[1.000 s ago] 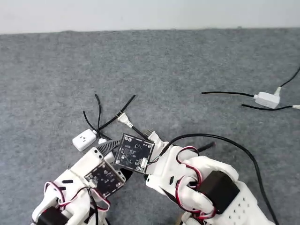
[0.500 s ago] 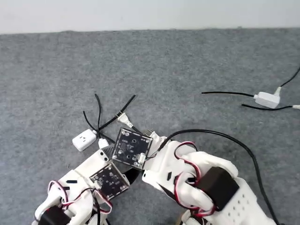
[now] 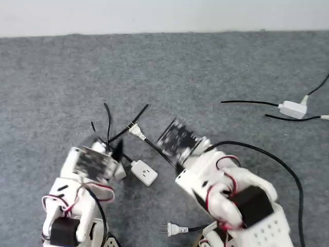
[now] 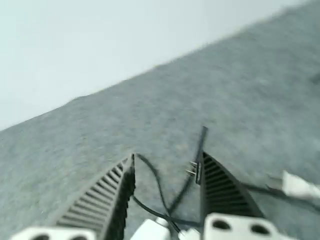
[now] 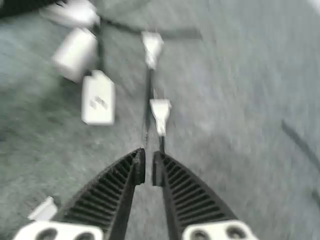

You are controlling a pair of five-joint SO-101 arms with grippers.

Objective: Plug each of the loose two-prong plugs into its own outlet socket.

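Grey carpet surface (image 3: 205,72), pale wall (image 3: 154,15) behind, left claw (image 4: 167,161) spread, right claw (image 5: 148,152) nearly pressed together.

Room to pass across the upper half of the worktop (image 3: 216,67); tangled black cords (image 3: 109,123) and a white socket (image 3: 144,172) block the lower centre-left.

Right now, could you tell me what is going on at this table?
The right gripper is closed on a black cord beside a white plug, apparently to plug it in. The left gripper hangs open over tangled cords. The white outlet socket lies between them, nothing plugged in.
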